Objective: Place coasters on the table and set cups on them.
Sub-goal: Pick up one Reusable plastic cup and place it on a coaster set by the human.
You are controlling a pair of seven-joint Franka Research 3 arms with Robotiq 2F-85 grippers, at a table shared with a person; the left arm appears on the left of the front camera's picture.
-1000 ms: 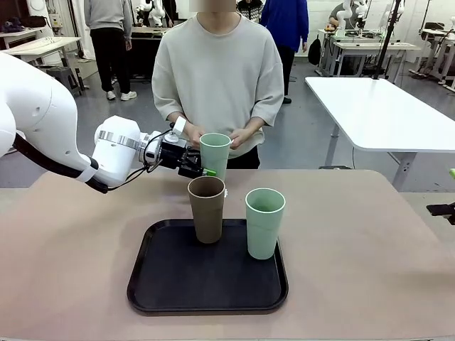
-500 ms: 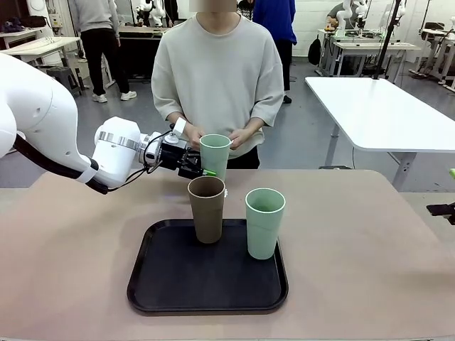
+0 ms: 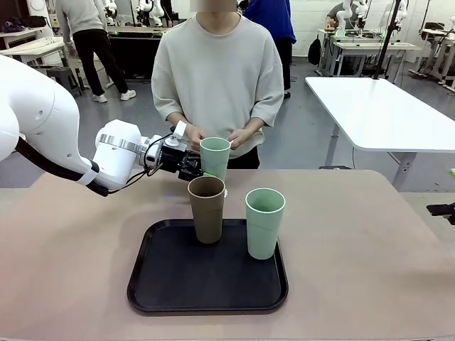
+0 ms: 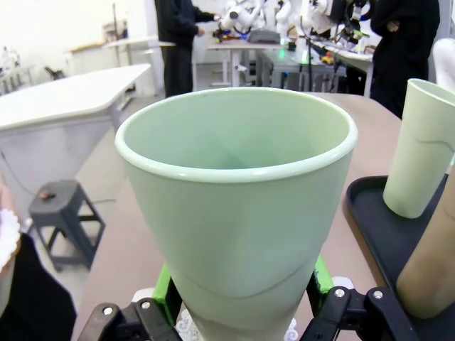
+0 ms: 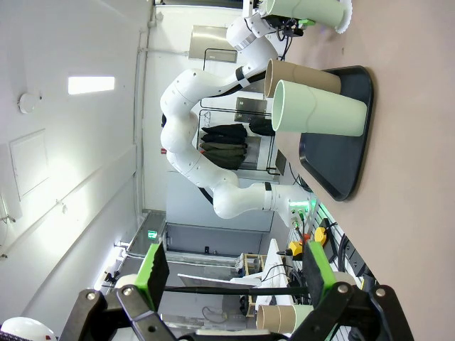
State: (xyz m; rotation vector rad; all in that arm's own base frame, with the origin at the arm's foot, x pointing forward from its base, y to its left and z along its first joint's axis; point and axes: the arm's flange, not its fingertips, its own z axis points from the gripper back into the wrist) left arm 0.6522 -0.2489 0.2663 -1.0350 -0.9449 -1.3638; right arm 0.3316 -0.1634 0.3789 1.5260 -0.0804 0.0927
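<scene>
My left gripper (image 3: 202, 169) is shut on a pale mint green cup (image 3: 215, 156) at the far side of the beige table (image 3: 370, 256), just behind the tray. In the left wrist view this cup (image 4: 238, 213) stands upright between the green pads (image 4: 165, 288), with the lacy edge of a white coaster (image 4: 186, 325) showing under its base. The same coaster (image 5: 346, 14) shows under the cup in the right wrist view. A brown cup (image 3: 207, 209) and a second mint cup (image 3: 264, 222) stand on the black tray (image 3: 206, 280). My right gripper (image 5: 234, 273) is open and holds nothing.
The person stands at the far edge with both hands (image 3: 238, 137) close behind the held cup. A white scalloped piece (image 4: 6, 241) shows at the left edge of the left wrist view. A white-topped table (image 3: 384, 106) stands at the back right.
</scene>
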